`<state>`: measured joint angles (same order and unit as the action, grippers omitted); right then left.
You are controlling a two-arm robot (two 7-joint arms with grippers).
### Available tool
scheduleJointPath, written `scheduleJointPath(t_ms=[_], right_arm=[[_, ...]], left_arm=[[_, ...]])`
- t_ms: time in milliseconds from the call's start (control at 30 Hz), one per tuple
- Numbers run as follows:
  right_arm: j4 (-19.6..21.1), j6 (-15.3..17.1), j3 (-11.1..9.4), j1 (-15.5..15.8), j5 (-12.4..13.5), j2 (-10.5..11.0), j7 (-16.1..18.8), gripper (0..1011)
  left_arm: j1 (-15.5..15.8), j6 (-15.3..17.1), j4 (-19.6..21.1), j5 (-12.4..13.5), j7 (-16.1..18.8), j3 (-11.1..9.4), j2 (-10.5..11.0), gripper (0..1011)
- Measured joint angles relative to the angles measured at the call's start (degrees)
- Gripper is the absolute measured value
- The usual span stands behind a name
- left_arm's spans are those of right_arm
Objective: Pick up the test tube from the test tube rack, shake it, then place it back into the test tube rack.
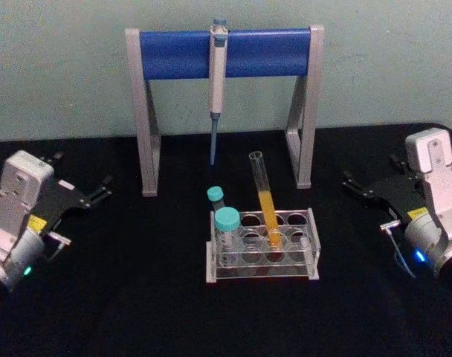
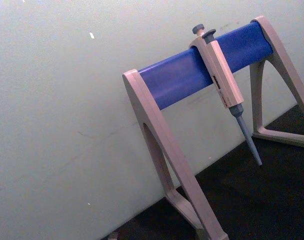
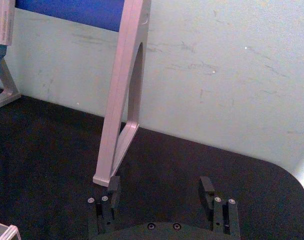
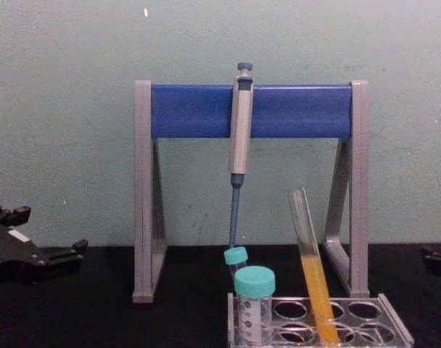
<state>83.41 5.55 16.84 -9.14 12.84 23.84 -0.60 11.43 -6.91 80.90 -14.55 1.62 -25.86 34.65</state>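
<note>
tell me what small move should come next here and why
Probably bring the right gripper in toward the long clear glass test tube with orange-yellow liquid, above the liquid. The tube leans untouched in the low clear plastic rack, and both grippers sit far out on the black table; the right one's fingers are apart.

Test tube (image 1: pixel 265 199): long, slim, clear glass, open mouth, no cap; orange-yellow liquid fills the lower half. Stands in a hole of the rack's near row, middle column, leaning so its mouth tips toward the robot's left and away from it.

Test tube rack (image 1: pixel 306 216): low, clear plastic, top plate with rows of round holes. Rests flat on the black surface (image 1: pixel 137 297), centred before the robot.
</note>
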Motion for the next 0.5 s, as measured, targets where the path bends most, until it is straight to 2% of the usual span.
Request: scheduleJointPath(t_ms=[500], right_arm=[[0.0,0.0,0.0,0.0,0.0,0.0,0.0,1000]], left_arm=[[0.0,0.0,0.0,0.0,0.0,0.0,0.0,1001]])
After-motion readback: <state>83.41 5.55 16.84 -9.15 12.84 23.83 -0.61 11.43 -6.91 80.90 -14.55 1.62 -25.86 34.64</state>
